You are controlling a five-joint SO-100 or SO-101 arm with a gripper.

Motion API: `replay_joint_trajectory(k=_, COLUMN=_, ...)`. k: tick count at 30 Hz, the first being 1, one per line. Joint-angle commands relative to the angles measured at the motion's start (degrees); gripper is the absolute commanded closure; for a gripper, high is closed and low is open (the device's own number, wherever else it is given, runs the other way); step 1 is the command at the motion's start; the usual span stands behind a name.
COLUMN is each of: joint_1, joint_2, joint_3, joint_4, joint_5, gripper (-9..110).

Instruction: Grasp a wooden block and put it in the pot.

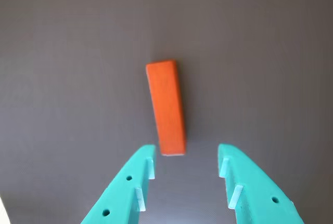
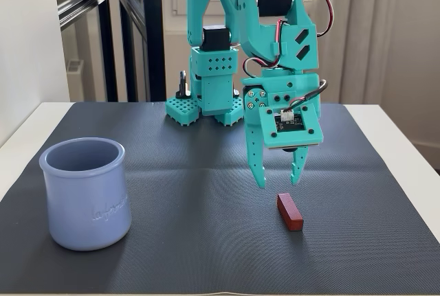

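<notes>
A small red-brown wooden block (image 2: 289,211) lies flat on the dark mat, right of centre in the fixed view. The wrist view shows the same wooden block (image 1: 166,107) as an orange-red bar pointing away from the camera. My teal gripper (image 2: 278,177) hangs open just above and behind it, fingertips apart and holding nothing. In the wrist view the gripper (image 1: 186,154) frames the block's near end, with the two fingers spread on either side. The lavender-blue pot (image 2: 86,194) stands upright at the mat's front left, far from the gripper, with script on its side.
A dark ribbed mat (image 2: 185,193) covers most of the white table (image 2: 395,131). The arm's teal base (image 2: 206,107) stands at the back centre. A window frame and a white wall rise behind on the left.
</notes>
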Motion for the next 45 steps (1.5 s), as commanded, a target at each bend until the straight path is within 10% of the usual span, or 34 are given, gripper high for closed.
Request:
replay_joint_trajectory(k=1, joint_1=0.5, joint_2=-2.8, joint_3=-6.4, joint_4=0.2, joint_5=1.0, gripper=87)
replay_joint_trajectory(k=35, joint_1=-4.6, joint_2=-17.1, joint_3=-14.3, joint_4=-0.4, joint_5=-1.9, gripper=83)
replay_joint_trajectory(k=45, joint_1=-3.5, joint_2=-17.3, joint_3=-13.6, joint_4=0.1, joint_5=-2.1, gripper=101)
